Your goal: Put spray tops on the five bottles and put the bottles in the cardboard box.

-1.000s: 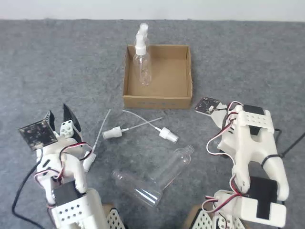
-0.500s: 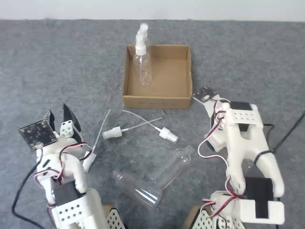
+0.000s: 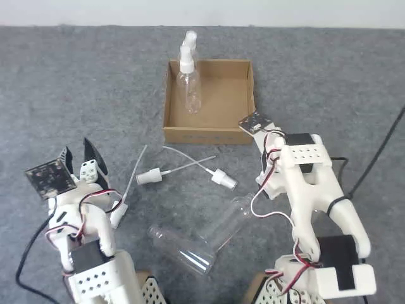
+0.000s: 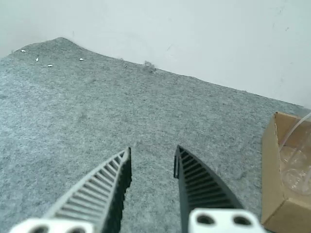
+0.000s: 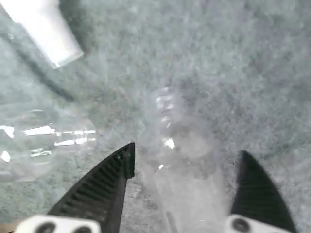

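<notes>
While the right claw (image 5: 187, 153) hangs low over the grey carpet (image 3: 76, 76), its two black fingers (image 5: 104, 187) are spread wide. A clear bottle (image 5: 180, 145) lies on its side between them. This bottle has no top on, and its open neck points away from the claw. I cannot tell if the fingers touch it. Just beside this claw lies a second clear bottle (image 5: 39, 141), also with no top. The bottom ends of the two bottles are well apart. A little past the claw lies a white spray top (image 5: 46, 29).

The left claw (image 4: 153, 150) is up off the carpet, well apart from the bottles. It has a narrow gap between its fingers and holds nothing. A second spray top (image 3: 152, 175) lies between this claw and the white spray top. A third spray top (image 3: 120, 212) lies nearest the left claw.

Ahead of both claws sits the cardboard box (image 3: 209, 135). Two capped bottles (image 3: 188, 88) stand upright, one right behind the other, at the side of the box nearer the left claw. The front one is in the box, but I cannot tell if the back one is inside
</notes>
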### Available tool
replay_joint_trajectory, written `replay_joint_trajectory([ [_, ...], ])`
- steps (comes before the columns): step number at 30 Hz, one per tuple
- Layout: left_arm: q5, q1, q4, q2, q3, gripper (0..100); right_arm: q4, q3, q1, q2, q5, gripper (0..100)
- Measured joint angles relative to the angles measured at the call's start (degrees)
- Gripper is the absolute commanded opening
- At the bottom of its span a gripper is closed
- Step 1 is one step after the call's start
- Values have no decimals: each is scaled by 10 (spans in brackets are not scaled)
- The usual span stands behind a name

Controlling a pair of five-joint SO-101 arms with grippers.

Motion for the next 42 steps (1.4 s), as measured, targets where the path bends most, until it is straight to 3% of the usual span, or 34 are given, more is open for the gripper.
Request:
replay_joint_trajectory([
  [4, 0, 0, 0, 0, 0, 138, 0, 0, 2, 0, 4, 380],
  [19, 0, 0, 0, 0, 0, 138, 0, 5, 1, 0, 149, 379],
  [29, 0, 0, 0, 0, 0, 138, 0, 16, 13, 0, 170, 375],
  [35, 0, 0, 0, 0, 0, 138, 0, 16, 15, 0, 170, 288],
  [42, 0, 0, 0, 0, 0, 138, 0, 16, 14, 0, 171, 282],
])
